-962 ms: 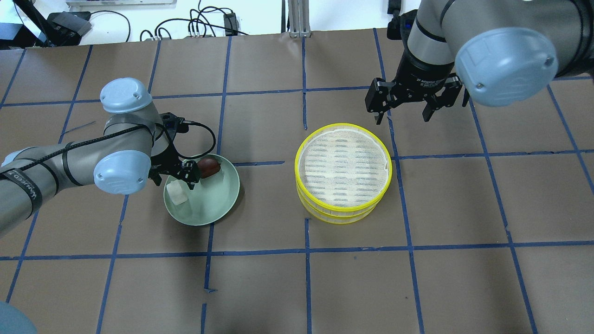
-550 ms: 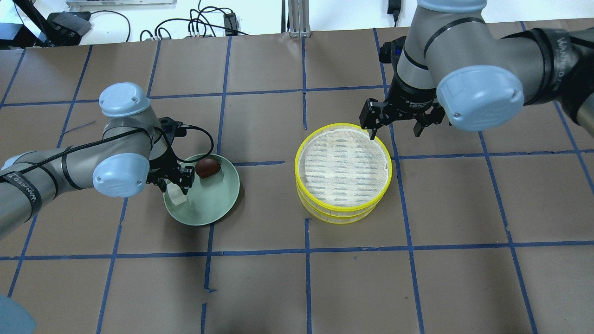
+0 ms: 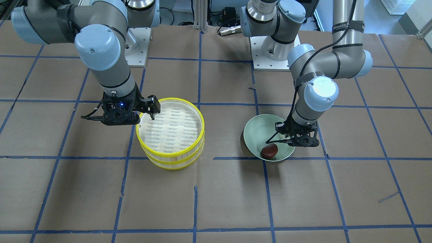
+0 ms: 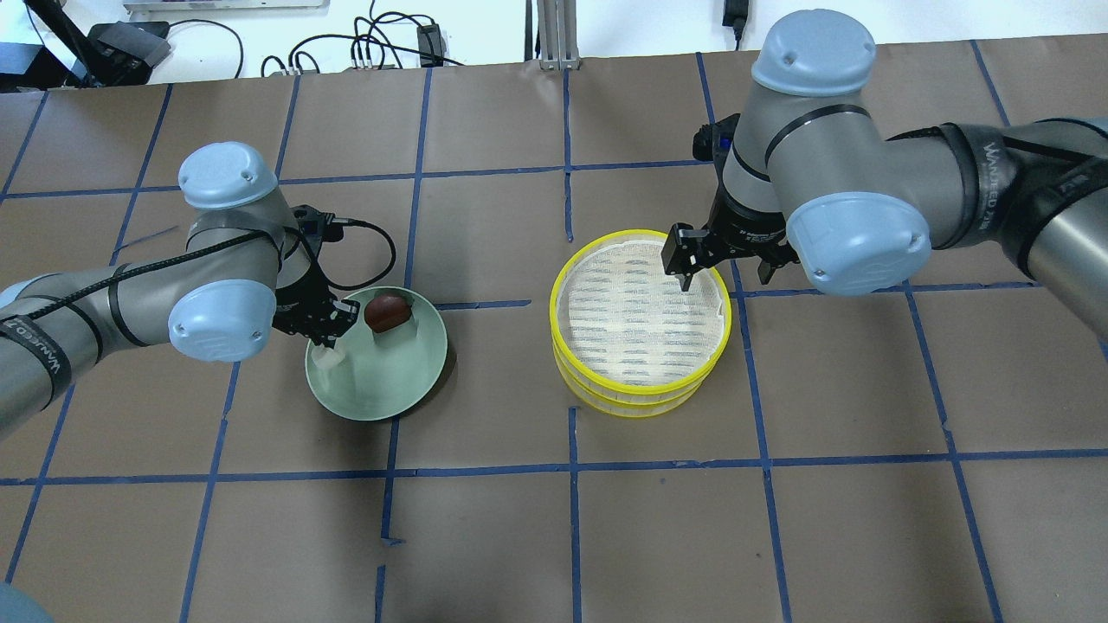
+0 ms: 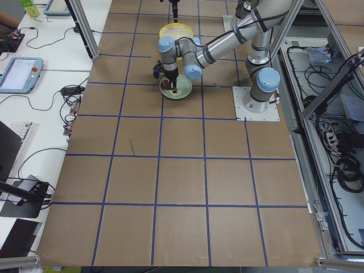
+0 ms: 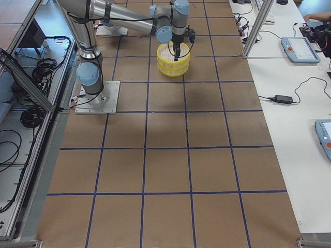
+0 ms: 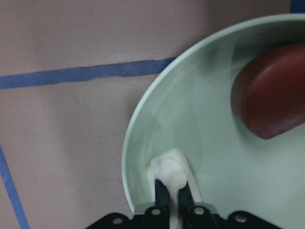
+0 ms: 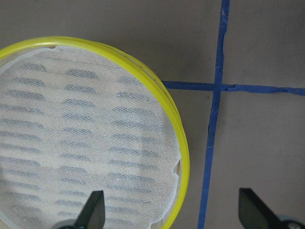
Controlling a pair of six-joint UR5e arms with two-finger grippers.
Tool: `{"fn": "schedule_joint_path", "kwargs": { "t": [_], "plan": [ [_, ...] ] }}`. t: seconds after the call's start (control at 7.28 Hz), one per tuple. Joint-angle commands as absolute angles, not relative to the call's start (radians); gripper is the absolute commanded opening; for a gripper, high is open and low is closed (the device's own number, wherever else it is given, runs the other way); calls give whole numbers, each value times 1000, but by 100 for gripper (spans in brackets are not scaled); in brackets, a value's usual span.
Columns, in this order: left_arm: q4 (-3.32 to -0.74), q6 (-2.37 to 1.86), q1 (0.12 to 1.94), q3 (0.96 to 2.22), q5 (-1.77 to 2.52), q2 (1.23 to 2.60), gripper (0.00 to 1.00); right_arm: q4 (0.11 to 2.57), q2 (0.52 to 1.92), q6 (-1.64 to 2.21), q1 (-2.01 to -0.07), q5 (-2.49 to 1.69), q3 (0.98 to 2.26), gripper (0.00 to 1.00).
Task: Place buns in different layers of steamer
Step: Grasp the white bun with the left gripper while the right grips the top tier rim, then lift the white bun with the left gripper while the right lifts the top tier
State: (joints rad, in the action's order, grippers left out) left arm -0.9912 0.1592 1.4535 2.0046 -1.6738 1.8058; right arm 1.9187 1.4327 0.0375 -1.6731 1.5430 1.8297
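Note:
Two yellow-rimmed steamer tiers sit stacked mid-table, the top tier (image 4: 642, 389) on the bottom tier (image 4: 640, 409), with an empty white mesh liner (image 8: 71, 138). The white bun (image 7: 167, 171) is pinched between my left gripper's (image 7: 172, 193) fingers, low at the rim side of the pale green plate (image 4: 381, 389). The reddish-brown bun (image 4: 387, 311) lies in the plate beside it and also shows in the front view (image 3: 269, 151). My right gripper (image 4: 725, 264) is open and hovers above the top tier's far right rim (image 8: 183, 157).
The brown table has a blue tape grid. Cables and equipment lie beyond the far edge (image 4: 372, 48). The arm bases (image 3: 275, 50) stand on the robot's side. The plate and the steamer stack are about a plate's width apart.
My left gripper lowered into the plate and shut on the white bun. My right gripper came down from beyond the steamer to hover above its far right rim.

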Motion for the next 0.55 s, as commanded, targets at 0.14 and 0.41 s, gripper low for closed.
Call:
{"fn": "schedule_joint_path", "kwargs": {
  "t": [0.14, 0.41],
  "plan": [
    [-1269, 140, 1473, 1829, -1677, 1715, 5, 2001, 1363, 54, -1674, 1567, 1844, 95],
    [-1498, 138, 1505, 1656, -1666, 1658, 5, 2008, 1361, 54, -1667, 1568, 1874, 72]
  ]
}}
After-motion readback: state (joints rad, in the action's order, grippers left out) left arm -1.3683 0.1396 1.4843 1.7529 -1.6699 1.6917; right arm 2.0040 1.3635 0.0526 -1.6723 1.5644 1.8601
